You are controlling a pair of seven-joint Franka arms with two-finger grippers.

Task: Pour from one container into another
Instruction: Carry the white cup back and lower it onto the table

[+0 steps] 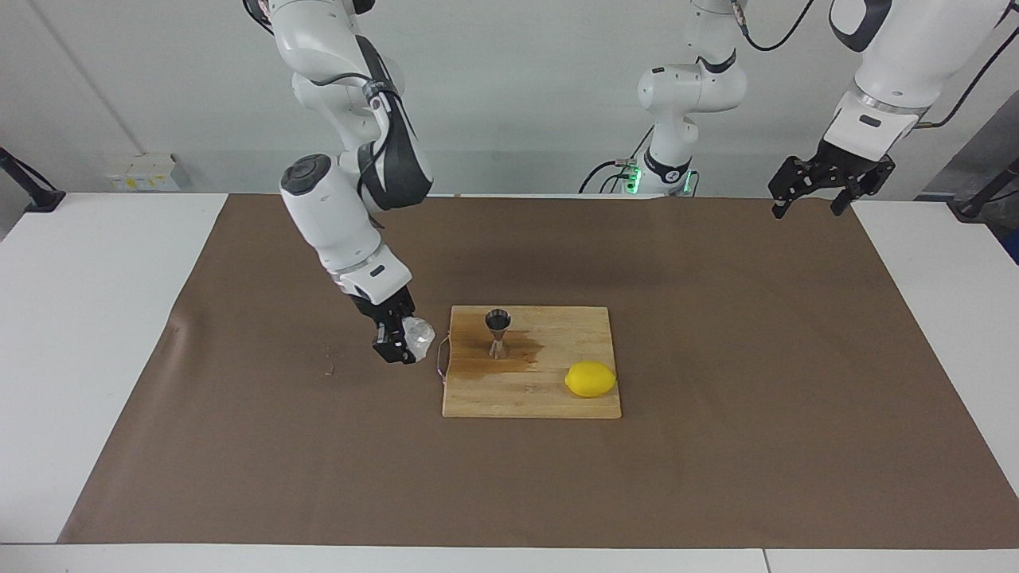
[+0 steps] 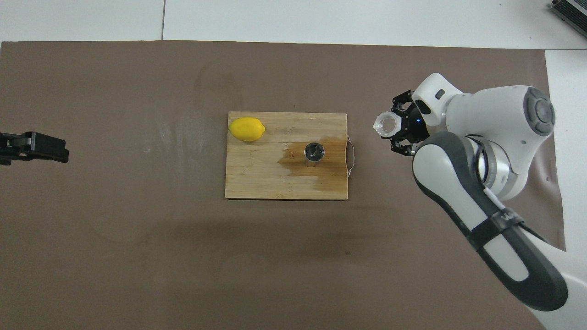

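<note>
**What stayed out of sight**

The left gripper (image 2: 27,147) was cut by the overhead picture's edge, so only a dark stub showed and its fingers could not be read there. The right gripper (image 1: 400,341) covered part of the cup (image 1: 419,336) between its fingers. Whether anything remained in the cup, or what filled the jigger (image 1: 498,332) beside it, was too small to tell.

From my remote console: a white tabletop (image 1: 95,334) is spread with a broad brown paper mat (image 1: 716,382), creased at one edge. A plain pale grey wall (image 1: 525,95) closes the scene, lit evenly. A small white wall-mounted box (image 1: 143,171) sits low on it, and black cables (image 1: 605,171) trail down to table level.
</note>
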